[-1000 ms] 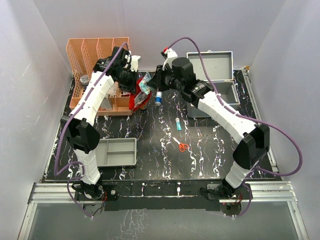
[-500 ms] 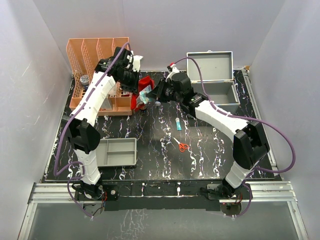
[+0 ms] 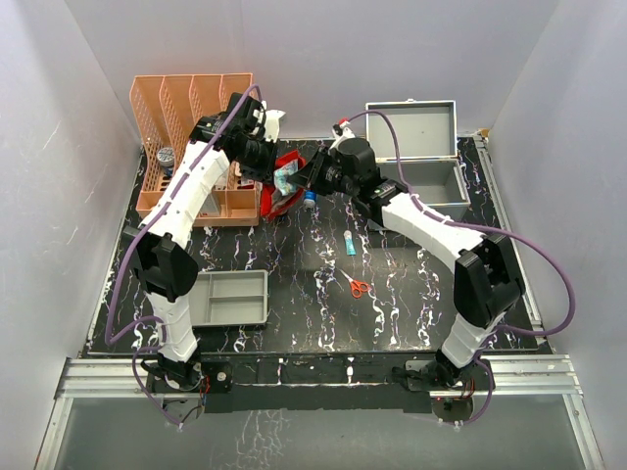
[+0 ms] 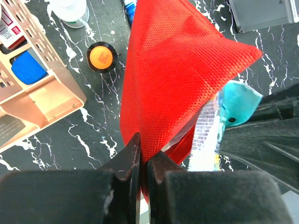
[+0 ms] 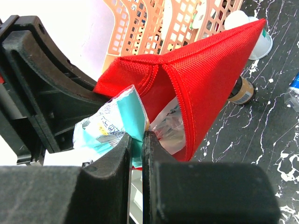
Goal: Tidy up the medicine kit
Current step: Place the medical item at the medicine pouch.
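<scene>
the left gripper (image 4: 142,148) was pressed together on the edge of the red pouch (image 4: 177,79), holding it just beside the orange organizer (image 3: 191,108). the right gripper (image 5: 136,140) pinched a teal and clear packet (image 5: 110,123) at the pouch's open mouth. the medicine kit (image 3: 411,127) stood at the far right of the black table (image 3: 411,294), its lid raised. 1 pair of red scissors (image 3: 356,286) lay near the middle, and 1 grey tray (image 3: 230,297) sat at the near left.
</scene>
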